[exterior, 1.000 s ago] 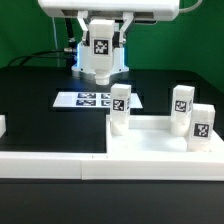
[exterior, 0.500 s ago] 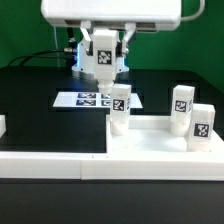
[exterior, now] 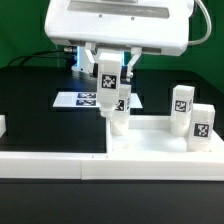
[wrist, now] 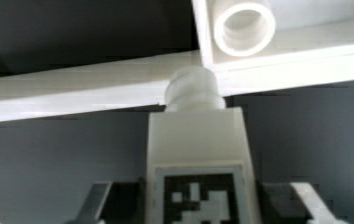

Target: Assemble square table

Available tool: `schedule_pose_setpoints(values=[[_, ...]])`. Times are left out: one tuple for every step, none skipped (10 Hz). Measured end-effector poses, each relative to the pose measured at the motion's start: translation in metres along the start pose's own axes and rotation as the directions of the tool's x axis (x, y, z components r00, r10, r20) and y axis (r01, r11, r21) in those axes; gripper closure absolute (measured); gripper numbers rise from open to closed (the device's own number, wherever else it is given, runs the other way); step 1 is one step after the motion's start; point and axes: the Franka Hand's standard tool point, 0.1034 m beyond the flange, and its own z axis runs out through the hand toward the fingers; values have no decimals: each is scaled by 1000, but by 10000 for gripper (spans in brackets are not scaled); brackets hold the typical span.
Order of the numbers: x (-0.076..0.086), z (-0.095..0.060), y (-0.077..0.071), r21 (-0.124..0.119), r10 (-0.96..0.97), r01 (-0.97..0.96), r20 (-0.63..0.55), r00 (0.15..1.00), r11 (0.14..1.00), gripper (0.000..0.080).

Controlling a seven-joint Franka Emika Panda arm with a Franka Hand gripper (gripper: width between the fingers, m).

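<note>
My gripper [exterior: 109, 70] is shut on a white tagged leg [exterior: 108, 90] and holds it upright just above the near left corner of the square table slab [exterior: 160, 150]. In the wrist view the held leg [wrist: 200, 150] sits between my fingers [wrist: 103, 200], its tip pointing at the slab's edge, close to a round corner socket [wrist: 245, 25]. A second leg [exterior: 121, 118] stands right behind the held one. Two more legs [exterior: 181, 105] [exterior: 201, 123] stand at the slab's right side.
A long low white barrier wall [exterior: 50, 165] runs along the front, meeting the slab. The marker board [exterior: 82, 98] lies on the black table behind. A small white part [exterior: 2, 125] shows at the left edge. Green backdrop behind.
My gripper has come down with the leg to just over the slab's near left corner. The other legs have not moved.
</note>
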Motion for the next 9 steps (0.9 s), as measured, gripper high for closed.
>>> schedule_pose_setpoints(values=[[2, 8, -10, 1, 3, -3, -2, 1000, 1000, 509], [3, 14, -22, 7, 1, -1, -3, 1000, 1000, 509], [2, 18, -26, 8, -9, 9, -3, 1000, 1000, 509], [6, 15, -23, 13, -26, 26, -13, 1000, 1000, 509], [13, 5, -19, 27, -46, 47, -23, 999, 999, 509], [14, -3, -18, 39, -35, 36, -27, 999, 999, 509], [15, -6, -18, 42, -22, 23, -35, 999, 999, 509], [15, -7, -22, 48, 9, -7, -35, 999, 999, 509], [15, -7, -21, 46, 1, 0, -34, 999, 999, 509]])
